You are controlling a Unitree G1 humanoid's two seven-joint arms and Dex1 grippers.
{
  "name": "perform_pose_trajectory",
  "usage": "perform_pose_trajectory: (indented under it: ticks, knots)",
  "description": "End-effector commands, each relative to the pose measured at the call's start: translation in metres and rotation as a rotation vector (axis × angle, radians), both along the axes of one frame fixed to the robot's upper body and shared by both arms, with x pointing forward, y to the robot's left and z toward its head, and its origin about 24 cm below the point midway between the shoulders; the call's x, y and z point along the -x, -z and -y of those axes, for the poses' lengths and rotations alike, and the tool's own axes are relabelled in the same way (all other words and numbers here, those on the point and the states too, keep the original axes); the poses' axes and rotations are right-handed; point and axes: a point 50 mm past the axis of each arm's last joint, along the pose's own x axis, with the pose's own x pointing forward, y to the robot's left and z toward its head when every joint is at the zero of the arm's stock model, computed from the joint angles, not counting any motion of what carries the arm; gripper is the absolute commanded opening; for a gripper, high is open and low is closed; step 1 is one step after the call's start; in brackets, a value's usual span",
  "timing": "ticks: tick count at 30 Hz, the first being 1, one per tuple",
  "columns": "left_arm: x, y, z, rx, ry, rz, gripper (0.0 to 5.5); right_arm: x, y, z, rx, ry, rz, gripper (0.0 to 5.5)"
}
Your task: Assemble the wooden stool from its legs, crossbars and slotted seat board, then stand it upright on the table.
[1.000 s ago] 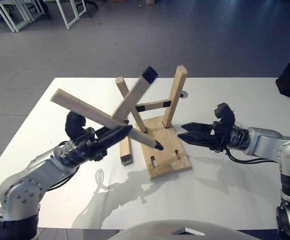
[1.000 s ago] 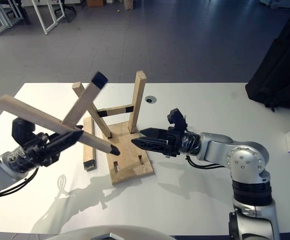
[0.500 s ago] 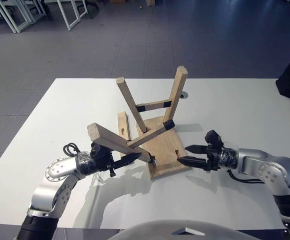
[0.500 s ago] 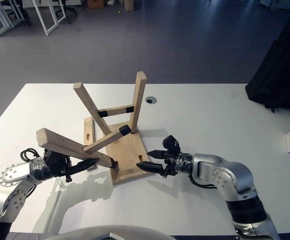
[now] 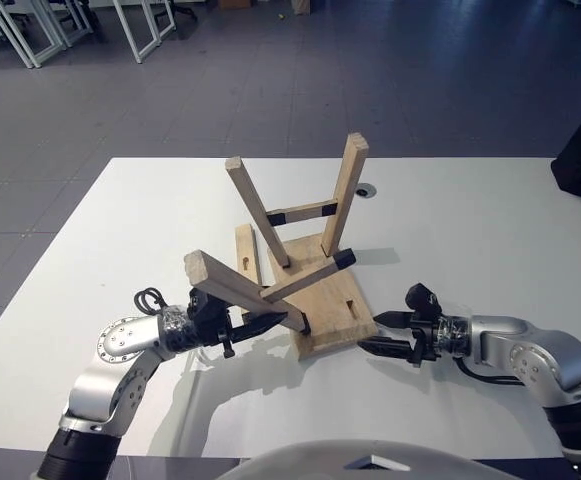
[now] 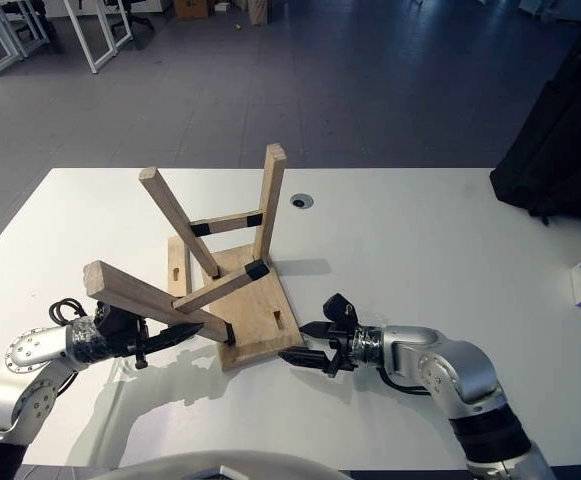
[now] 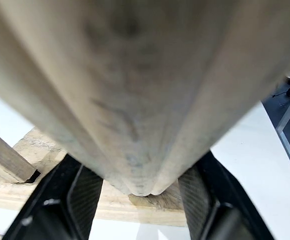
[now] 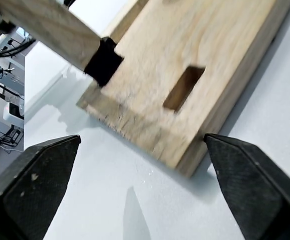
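Seat board (image 5: 342, 312) lies flat on the table (image 5: 470, 230), with two legs (image 5: 342, 190) and a crossbar (image 5: 300, 212) standing at its far end. Left hand (image 6: 188, 330) is clamped on a third leg (image 5: 225, 282), held low and tilted so that its black-tipped end sits at the board's near-left corner, apparently to enter a slot. Its own bar (image 5: 310, 275) reaches toward the standing pair. Right hand (image 6: 295, 340), fingers apart, straddles the board's near corner, evidently to brace it against sliding. Loose piece (image 5: 244, 250) lies just beside the board.

Left pincer (image 5: 262, 322) lowered the leg frame (image 5: 235, 283) to the seat board (image 5: 342, 300); right pincer (image 5: 378, 333) dropped beside it.
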Motion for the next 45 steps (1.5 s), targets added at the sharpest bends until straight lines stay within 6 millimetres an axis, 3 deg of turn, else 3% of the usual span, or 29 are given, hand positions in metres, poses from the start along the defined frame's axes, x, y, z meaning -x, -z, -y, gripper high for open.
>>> perform_pose_trajectory:
  ticks: [1,8,13,19,24,28,33,36,39,42,45]
  knots:
    - [-0.005,0.021,-0.008,-0.218,-0.015,-0.097,2.05,0.013,0.005,-0.007,0.008,-0.051,-0.031,4.56]
    - [0.006,0.059,-0.018,-0.632,0.119,-0.242,2.05,0.017,0.002,-0.014,-0.020,-0.013,-0.026,4.56]
    - [0.018,0.090,-0.020,-0.704,0.111,-0.267,2.05,0.014,0.001,-0.015,-0.029,0.034,-0.021,4.56]
    - [-0.023,0.047,-0.009,-0.604,0.120,-0.039,2.05,0.012,0.000,-0.016,-0.039,0.072,-0.013,4.56]
    - [-0.060,0.009,-0.006,-0.605,0.100,0.155,3.09,0.013,0.002,-0.019,-0.043,0.088,-0.010,4.56]
    - [-0.063,-0.012,-0.019,-0.643,0.085,0.173,3.71,0.015,0.003,-0.018,-0.042,0.101,-0.011,4.56]
    - [-0.035,-0.016,-0.046,-0.694,-0.166,0.045,4.35,0.020,0.004,-0.019,-0.042,0.122,-0.013,4.56]
    - [-0.019,-0.014,-0.042,-0.561,-0.619,-0.024,4.35,0.023,0.006,-0.018,-0.039,0.145,-0.017,4.56]
    - [-0.001,-0.014,-0.011,-0.370,-0.930,-0.110,4.35,0.023,0.007,-0.014,-0.029,0.179,-0.018,4.56]
    - [0.016,-0.008,0.025,-0.279,-1.016,-0.238,4.35,0.024,0.006,-0.011,-0.024,0.192,-0.022,4.56]
    - [0.023,0.013,0.038,-0.322,-1.079,-0.358,4.35,0.020,0.005,-0.010,-0.015,0.197,-0.019,4.56]
